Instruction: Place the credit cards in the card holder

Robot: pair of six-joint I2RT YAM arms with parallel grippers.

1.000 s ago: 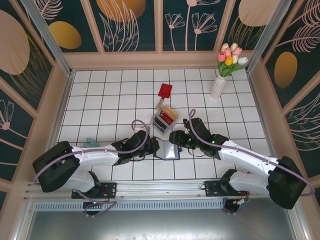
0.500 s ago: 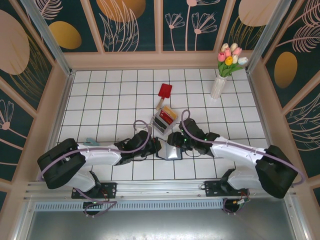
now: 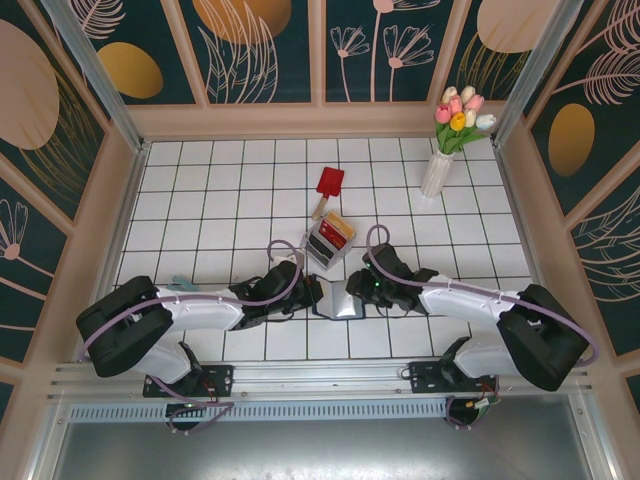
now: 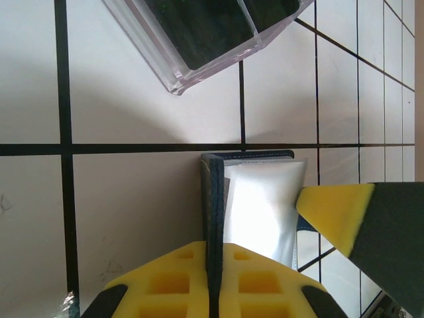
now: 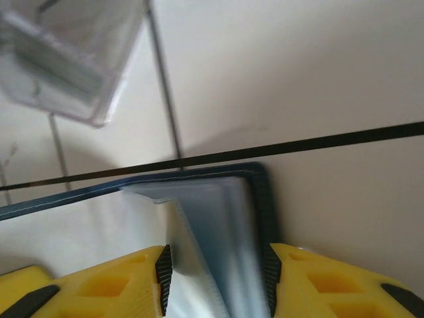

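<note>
The card holder (image 3: 336, 302), a dark navy wallet, lies opened between my two grippers near the table's front. My left gripper (image 3: 314, 294) is shut on its left cover, which stands on edge between the yellow pads (image 4: 213, 268). The card holder's pale inside (image 4: 262, 199) spreads to the right. My right gripper (image 5: 218, 271) is part open around the card holder's right half (image 5: 222, 205), one pad on the clear sleeves and the other on the navy cover. The credit cards (image 3: 338, 231), red and yellow-orange, stand in the clear plastic box (image 3: 325, 243) just behind.
A red paddle with a wooden handle (image 3: 328, 186) lies behind the box. A vase of tulips (image 3: 442, 165) stands at the back right. The clear box's corner (image 4: 179, 79) is close to the wallet's far edge. A small teal scrap (image 3: 180, 286) lies at the left.
My right arm has folded in closer to the wallet and its jaws have narrowed slightly on the right half. The left gripper keeps its hold.
</note>
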